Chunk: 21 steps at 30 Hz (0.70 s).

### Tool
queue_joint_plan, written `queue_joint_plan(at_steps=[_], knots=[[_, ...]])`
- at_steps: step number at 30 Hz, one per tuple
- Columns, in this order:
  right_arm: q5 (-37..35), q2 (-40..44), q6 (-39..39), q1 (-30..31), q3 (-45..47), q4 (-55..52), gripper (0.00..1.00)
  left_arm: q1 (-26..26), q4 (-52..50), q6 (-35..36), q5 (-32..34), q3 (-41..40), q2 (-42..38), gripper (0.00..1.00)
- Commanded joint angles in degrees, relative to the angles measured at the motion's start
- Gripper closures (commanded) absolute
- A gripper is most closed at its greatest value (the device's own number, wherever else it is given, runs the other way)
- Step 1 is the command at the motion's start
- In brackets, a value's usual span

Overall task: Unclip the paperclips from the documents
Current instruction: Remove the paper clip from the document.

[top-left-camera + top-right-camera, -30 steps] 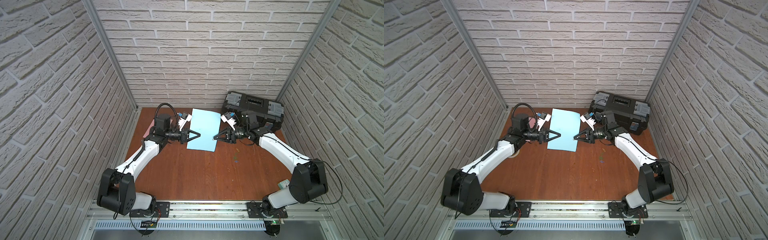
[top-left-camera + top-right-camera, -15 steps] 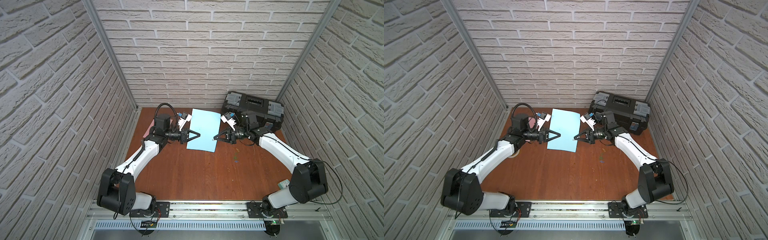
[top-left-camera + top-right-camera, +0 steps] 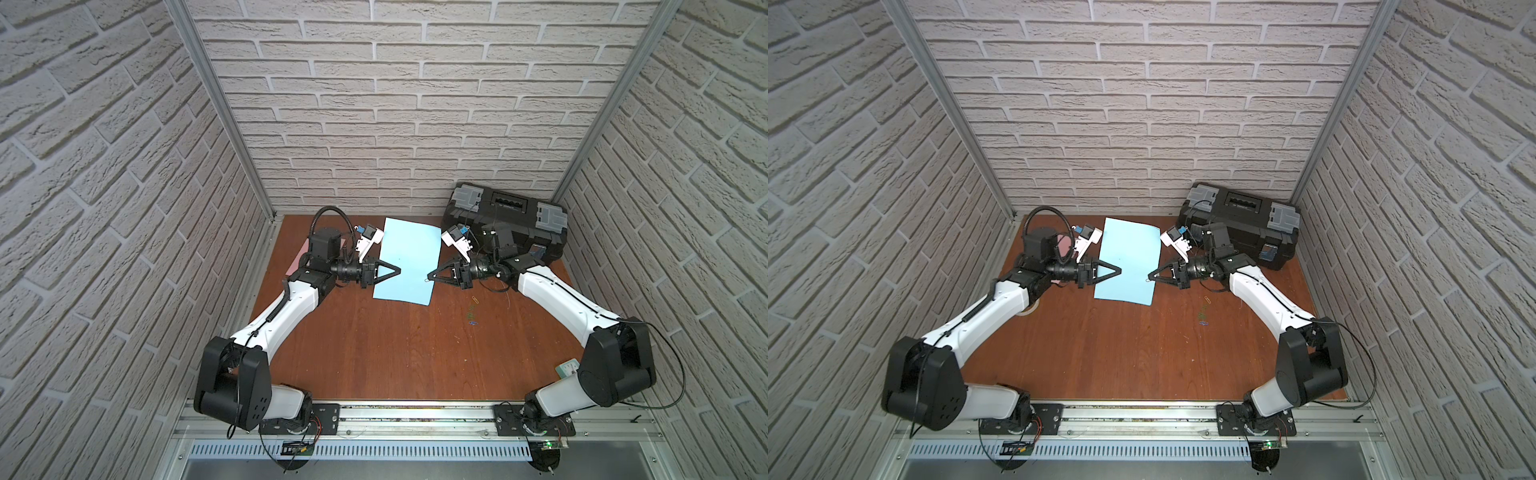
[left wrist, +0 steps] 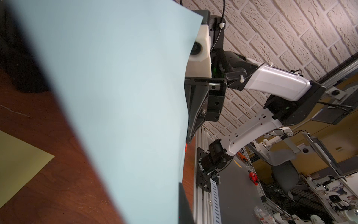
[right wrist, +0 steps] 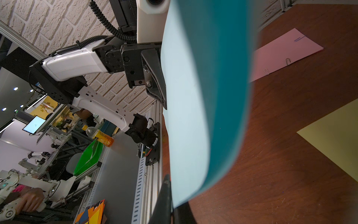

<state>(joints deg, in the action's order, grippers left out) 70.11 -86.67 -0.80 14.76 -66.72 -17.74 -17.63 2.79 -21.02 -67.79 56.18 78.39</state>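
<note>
The light blue document [image 3: 411,249] is held up off the table between both arms. My left gripper [image 3: 399,270] is shut on its left part. My right gripper [image 3: 428,279] is shut at its right edge, where a small pale paperclip [image 3: 427,280] loop shows at the tips. In the right wrist view the sheet [image 5: 189,116] runs into my shut gripper [image 5: 168,179]. The pink document [image 5: 286,52] lies flat with a blue paperclip [image 5: 299,38] and two pale ones on its edge. The yellow document [image 5: 337,139] lies flat beside it.
Three loose paperclips [image 3: 472,311] lie on the wooden table right of the blue sheet. A black toolbox [image 3: 507,220] stands at the back right, close behind my right arm. A small teal clock [image 3: 567,368] sits at the front right edge.
My right gripper's jaws have closed at the blue sheet's right edge. The left gripper and the sheet have stayed where they were.
</note>
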Motion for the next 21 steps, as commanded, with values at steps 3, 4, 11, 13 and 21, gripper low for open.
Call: queue_joint_plan(at_steps=[3,4,11,13,21], knots=[[0.0,0.8,-1.7,-1.3,-1.4,-2.6,0.94,1.0,0.8,1.5,0.0,1.7,-2.3,1.0],[0.0,0.8,-1.7,-1.4,-1.4,-2.6,0.95,1.0,0.8,1.5,0.1,1.7,-2.4,1.0],[-0.1,1.1,-1.8,-1.6,-1.4,-2.8,0.94,1.2,0.6,1.6,0.1,1.7,-2.6,1.0],[-0.3,1.1,-1.9,-1.6,-1.5,-3.0,0.94,1.2,0.6,1.7,0.0,1.6,-2.7,1.0],[-0.6,1.5,-2.2,-2.2,-1.4,-3.5,0.94,1.5,-0.3,2.3,0.2,1.3,-3.1,1.0]])
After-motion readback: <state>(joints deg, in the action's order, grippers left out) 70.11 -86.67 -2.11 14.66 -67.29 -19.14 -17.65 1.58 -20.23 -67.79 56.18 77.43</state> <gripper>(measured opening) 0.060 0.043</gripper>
